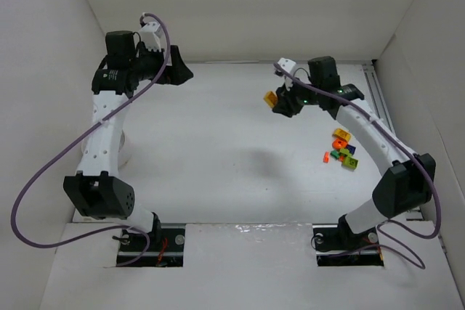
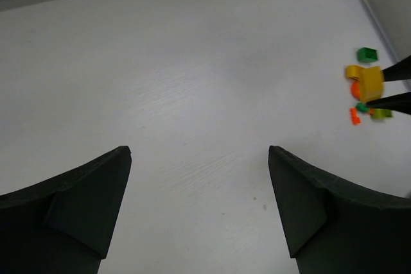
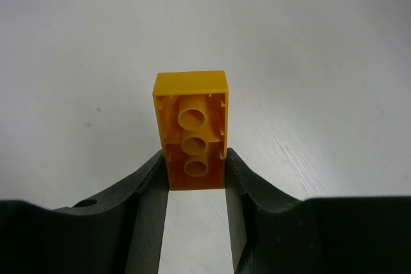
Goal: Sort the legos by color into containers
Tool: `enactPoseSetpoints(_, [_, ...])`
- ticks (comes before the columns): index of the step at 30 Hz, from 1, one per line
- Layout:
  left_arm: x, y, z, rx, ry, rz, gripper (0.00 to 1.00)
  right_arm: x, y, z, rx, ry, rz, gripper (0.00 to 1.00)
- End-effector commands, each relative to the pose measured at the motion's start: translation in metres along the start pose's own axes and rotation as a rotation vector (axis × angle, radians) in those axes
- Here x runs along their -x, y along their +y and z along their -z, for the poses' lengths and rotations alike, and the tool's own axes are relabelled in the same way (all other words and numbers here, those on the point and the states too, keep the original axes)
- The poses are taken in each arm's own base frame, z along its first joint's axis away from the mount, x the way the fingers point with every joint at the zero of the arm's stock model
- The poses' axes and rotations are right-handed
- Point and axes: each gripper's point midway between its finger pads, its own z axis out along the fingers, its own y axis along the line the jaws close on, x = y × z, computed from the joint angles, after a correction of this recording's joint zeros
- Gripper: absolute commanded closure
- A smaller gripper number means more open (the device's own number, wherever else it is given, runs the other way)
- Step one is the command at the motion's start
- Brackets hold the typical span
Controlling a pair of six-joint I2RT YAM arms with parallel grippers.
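The right hand (image 3: 196, 162) is clenched on a yellow-orange brick (image 3: 191, 120), which is gripped by its long sides at the lower end. The rest of the brick juts out past the fingertips (image 3: 153, 181). The hollow underside with its three round tubes is turned toward the wrist camera. The brick is held clear of the counter (image 1: 218, 143), above its far right part, well in from the right edge.

The remaining legos (image 1: 343, 149) are gathered in a small loose cluster near the counter's right edge, close beside the right arm's forearm. Yellow, orange, green and red pieces can be made out there. One small orange piece (image 1: 326, 156) lies just apart on the cluster's left side. In the left wrist view a green brick (image 2: 367, 54) is seen lying a little apart from the others.

The left hand (image 2: 199, 152) is released, with its jaws spread wide and nothing between them. It is held above the counter's far left part (image 1: 182, 72), well apart from the cluster.
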Motion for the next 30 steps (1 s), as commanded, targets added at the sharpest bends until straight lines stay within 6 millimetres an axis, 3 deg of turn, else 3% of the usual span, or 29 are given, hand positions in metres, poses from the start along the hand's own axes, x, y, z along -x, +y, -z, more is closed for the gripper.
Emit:
enactPoseSetpoints(1, [-0.008, -0.041, -0.002, -0.219, 0.024, 0.097, 0.18, 0.068, 0.038, -0.025, 0.074, -0.181, -0.08, 0.97])
enactPoseSetpoints(4, [-0.01, -0.053, -0.005, -0.281, 0.035, 0.121, 0.21, 0.093, 0.056, -0.045, 0.114, -0.2, -0.135, 0.97])
enactPoseSetpoints(5, [-0.008, -0.053, -0.006, -0.282, 0.029, 0.115, 0.21, 0.112, 0.072, -0.049, 0.135, -0.223, -0.119, 0.97])
enactPoseSetpoints(8, [-0.018, -0.064, -0.014, -0.317, 0.063, 0.117, 0.22, 0.118, 0.094, -0.076, 0.152, -0.163, -0.148, 0.97])
enactPoseSetpoints(11, [-0.029, -0.072, -0.021, -0.344, 0.095, 0.135, 0.25, 0.132, 0.101, -0.091, 0.132, -0.155, -0.166, 0.97])
enactPoseSetpoints(14, [-0.034, -0.069, -0.023, -0.332, 0.105, 0.143, 0.27, 0.141, 0.104, -0.092, 0.106, -0.179, -0.16, 0.97])
enactPoseSetpoints(25, [-0.051, -0.068, -0.034, -0.353, 0.156, 0.167, 0.41, 0.145, 0.13, -0.094, 0.099, -0.198, -0.105, 0.97])
enactPoseSetpoints(30, [-0.061, -0.074, -0.036, -0.375, 0.189, 0.153, 0.47, 0.143, 0.125, -0.099, 0.078, -0.197, -0.077, 0.97])
